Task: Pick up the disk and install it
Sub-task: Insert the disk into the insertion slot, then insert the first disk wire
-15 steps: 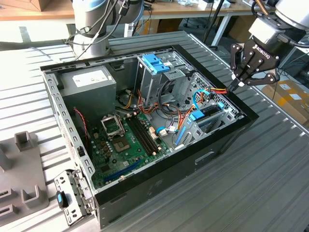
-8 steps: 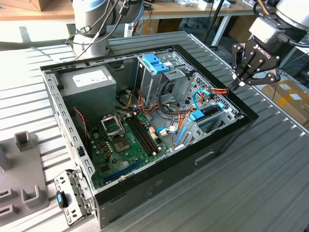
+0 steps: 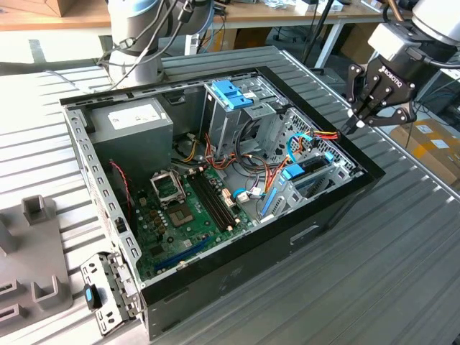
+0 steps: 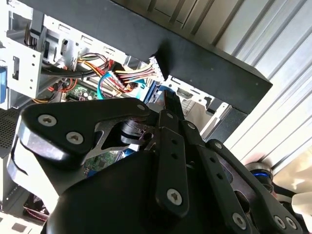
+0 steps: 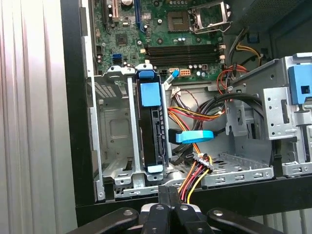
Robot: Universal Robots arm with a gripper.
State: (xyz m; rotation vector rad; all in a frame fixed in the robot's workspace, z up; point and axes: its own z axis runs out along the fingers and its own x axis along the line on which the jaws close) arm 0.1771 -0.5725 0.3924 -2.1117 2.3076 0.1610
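The disk (image 5: 150,131) stands on edge in a slot of the metal drive cage (image 5: 109,126) at the case's corner, blue rails along its sides and a blue tab on its end. In the exterior view the disk (image 3: 307,178) sits low in the cage near the exterior view's right wall of the case. My gripper (image 3: 356,123) hangs above and just outside that wall, apart from the disk. The fingers (image 5: 168,192) are shut together with nothing between them. In the second wrist view my gripper (image 4: 168,97) points at the black case rim (image 4: 214,63).
The open computer case (image 3: 316,230) lies on a ribbed metal table. Inside it are a grey power supply (image 3: 133,122), a motherboard (image 3: 187,208), a blue bracket (image 3: 231,93) and loose cables (image 5: 197,165). Another arm's base (image 3: 136,43) stands behind. A grey fixture (image 3: 36,251) lies at the exterior view's left.
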